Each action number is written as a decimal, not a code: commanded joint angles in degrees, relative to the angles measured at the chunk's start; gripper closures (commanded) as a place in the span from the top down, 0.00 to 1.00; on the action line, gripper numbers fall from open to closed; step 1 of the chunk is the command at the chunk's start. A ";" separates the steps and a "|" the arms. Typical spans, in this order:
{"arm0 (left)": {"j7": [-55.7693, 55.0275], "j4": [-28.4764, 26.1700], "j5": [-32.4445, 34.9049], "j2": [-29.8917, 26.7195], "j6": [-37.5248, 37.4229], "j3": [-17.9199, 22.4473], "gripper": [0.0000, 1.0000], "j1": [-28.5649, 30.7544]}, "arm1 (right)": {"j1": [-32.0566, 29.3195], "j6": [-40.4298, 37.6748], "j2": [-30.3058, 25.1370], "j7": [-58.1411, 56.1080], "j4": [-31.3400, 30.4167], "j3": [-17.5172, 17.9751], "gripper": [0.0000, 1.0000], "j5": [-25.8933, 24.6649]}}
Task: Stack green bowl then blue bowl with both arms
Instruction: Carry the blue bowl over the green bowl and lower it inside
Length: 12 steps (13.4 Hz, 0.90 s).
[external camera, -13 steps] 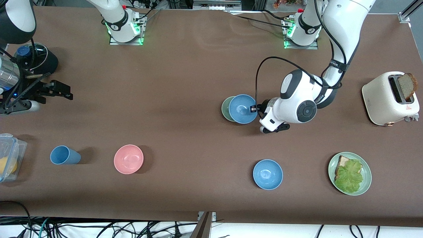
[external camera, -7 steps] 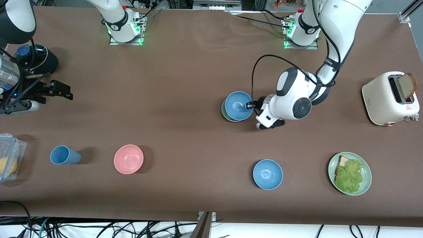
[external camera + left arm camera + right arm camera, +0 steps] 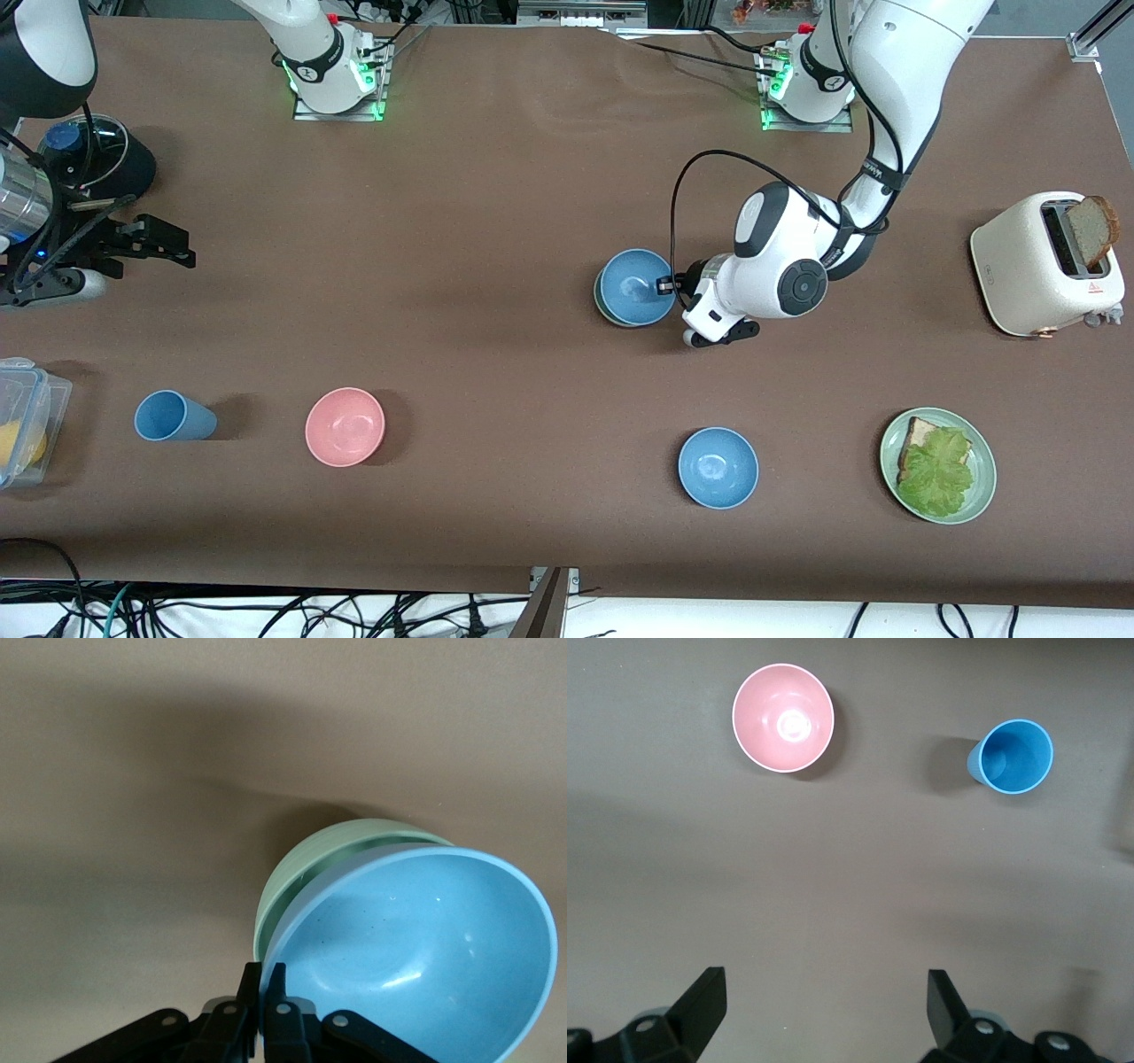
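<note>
Right now the left gripper (image 3: pixel 666 285) pinches the rim of a blue bowl (image 3: pixel 635 285), on the side toward the left arm's end of the table. Its two black fingers (image 3: pixel 276 1005) are squeezed tight on the thin edge, one inside and one outside. That blue bowl sits a bit tilted over the green bowl (image 3: pixel 306 868). From the front only a thin green sliver (image 3: pixel 599 297) shows past the blue rim. I cannot tell if the two bowls touch.

Both bowls are round, smooth and shiny. They are in the middle of the brown table (image 3: pixel 496 195), with lots of bare room all around them and far from any edge.

A second blue bowl (image 3: pixel 718 467) sits nearer the front camera, well apart from the stack. Beside it, toward the left arm's end, is a flat green plate (image 3: pixel 982 461) with toast and lettuce on it. A white toaster (image 3: pixel 1036 266) with a slice of bread stands close to that end's edge.

Toward the right arm's end stand a pink bowl (image 3: pixel 345 426) and a blue cup (image 3: pixel 168 416). A clear box (image 3: pixel 40 399) pokes in at the table's end.

The right gripper (image 3: pixel 164 244) waits up high over that end, with its fingers (image 3: pixel 700 1001) spread wide and holding nothing.
</note>
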 commanded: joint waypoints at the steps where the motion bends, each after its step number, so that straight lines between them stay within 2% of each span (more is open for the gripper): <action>1: 0.21 -0.46 -1.87 -0.38 0.95 0.04 0.40 -1.54 | -0.59 -0.42 0.47 -0.95 1.24 0.19 1.00 -0.04; 2: 0.12 -0.46 -1.87 -0.38 0.95 0.04 0.92 -2.15 | -0.59 -0.42 0.47 -0.95 1.24 0.19 1.00 -0.04; 3: -0.14 -0.46 -1.79 -0.64 0.52 0.13 1.00 -2.77 | -0.59 -0.42 0.47 -0.95 1.24 0.19 1.00 -0.12; 6: -0.84 0.06 -1.35 -2.39 -2.02 0.48 1.00 -2.25 | -0.59 -0.42 0.47 -0.95 1.24 0.28 1.00 -0.12; 9: -0.76 0.76 -0.39 -7.13 -2.56 2.32 1.00 -1.37 | -0.59 -0.42 0.47 -0.95 1.24 0.19 1.00 -0.12; 11: -0.93 1.38 4.69 -10.56 -5.44 4.52 1.00 -1.19 | -0.50 -0.42 0.47 -0.95 1.24 0.19 1.00 -0.30; 12: -1.72 3.38 6.55 -11.97 -8.07 5.40 1.00 -0.67 | -0.15 -0.33 0.47 -0.87 1.33 0.28 1.00 -0.30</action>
